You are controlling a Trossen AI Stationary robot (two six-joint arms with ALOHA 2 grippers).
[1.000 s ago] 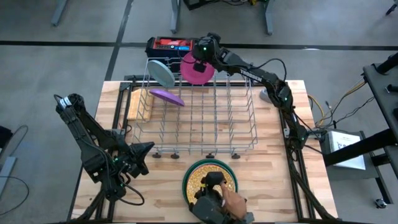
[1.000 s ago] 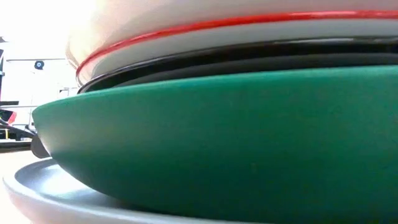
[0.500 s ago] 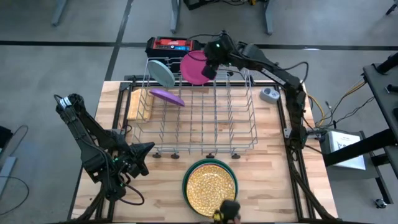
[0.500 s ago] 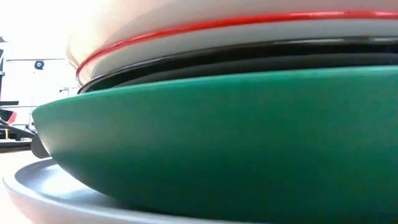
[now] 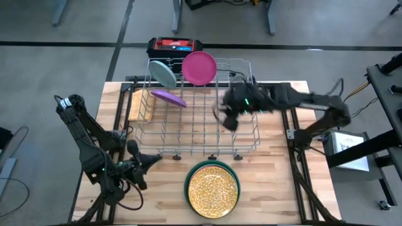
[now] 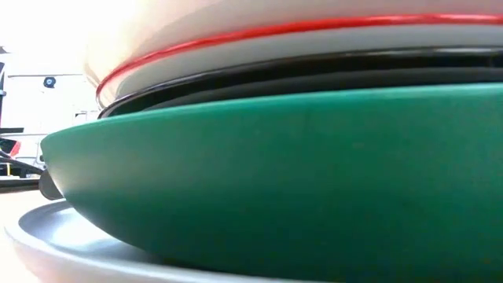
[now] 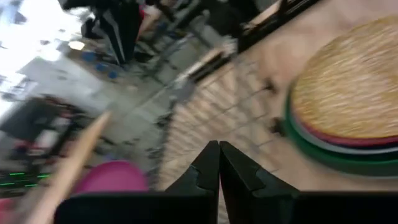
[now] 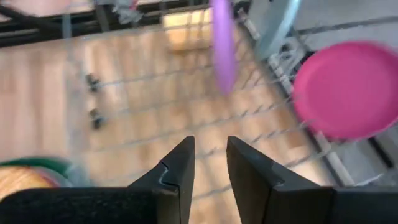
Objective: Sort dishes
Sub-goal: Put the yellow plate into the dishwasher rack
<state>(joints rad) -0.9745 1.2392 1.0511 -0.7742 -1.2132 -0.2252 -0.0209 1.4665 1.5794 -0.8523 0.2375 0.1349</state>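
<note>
Three dishes stand on edge in the far end of the silver wire rack (image 5: 201, 119): a pink plate (image 5: 200, 68), a pale blue plate (image 5: 164, 73) and a purple plate (image 5: 168, 96). A stack of plates (image 5: 212, 186) lies near the table's front edge, with a patterned yellow plate on top and a green rim below it. My right gripper (image 5: 226, 118) hovers over the rack's right half, open and empty (image 8: 210, 149). My left gripper (image 5: 143, 163) is shut (image 7: 219, 149) left of the stack, touching nothing.
A red and black box (image 5: 174, 45) sits behind the rack. A wooden block (image 5: 141, 103) lies at the rack's left side. The low view is filled by the stack: a green plate (image 6: 275, 173) on a grey one (image 6: 47, 240), with a red-rimmed white plate (image 6: 236, 35) above.
My right gripper has let go of the pink plate, which now stands in the rack's far end, and has swung back toward the near edge over the rack. A person's hand at the stack has withdrawn past the table's near edge. My left gripper has shifted slightly toward the near edge.
</note>
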